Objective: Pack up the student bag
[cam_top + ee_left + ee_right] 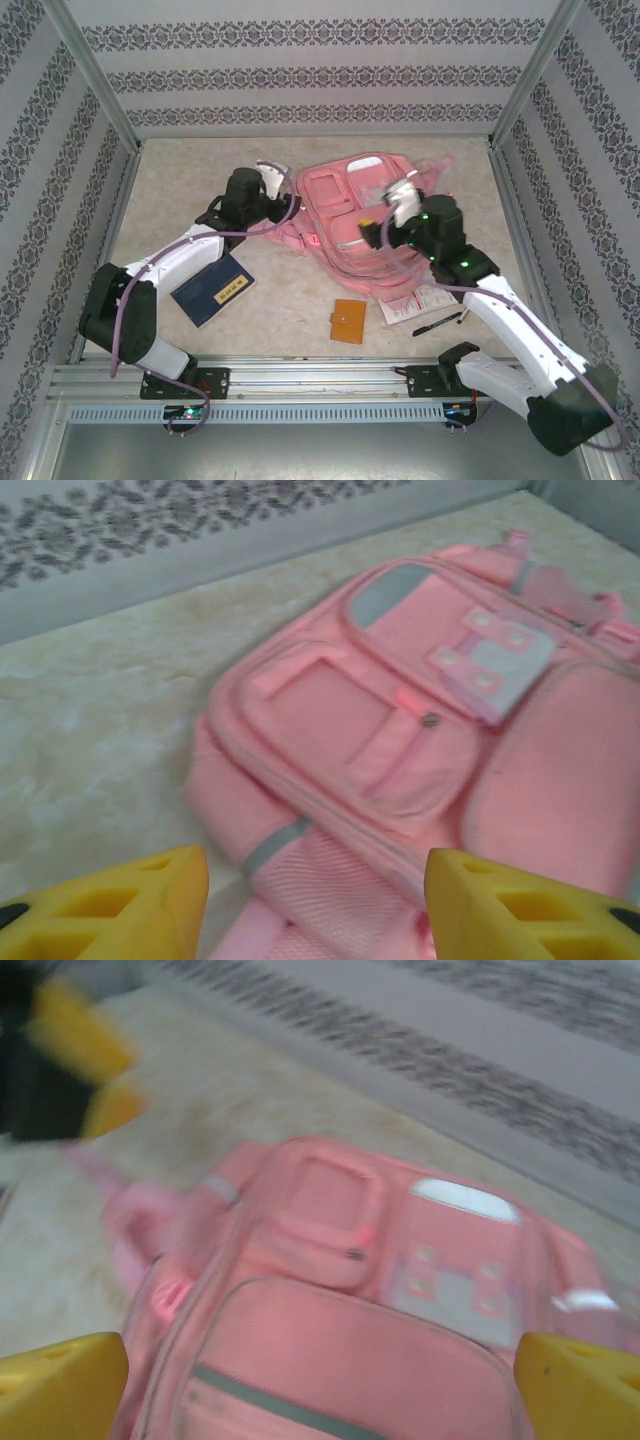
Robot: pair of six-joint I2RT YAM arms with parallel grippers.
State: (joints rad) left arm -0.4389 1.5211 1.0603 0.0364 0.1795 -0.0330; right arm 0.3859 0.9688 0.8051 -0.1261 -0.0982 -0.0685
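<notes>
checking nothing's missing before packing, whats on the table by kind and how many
bag: 1
notebook: 1
wallet: 1
pen: 2
paper: 1
total: 6

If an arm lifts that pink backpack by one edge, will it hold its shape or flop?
Probably flops: the student bag lies slumped flat, its fabric soft and creased. Likely light, since the front pockets look flat. Pushed, it may bunch rather than slide, loose strap trailing.
</notes>
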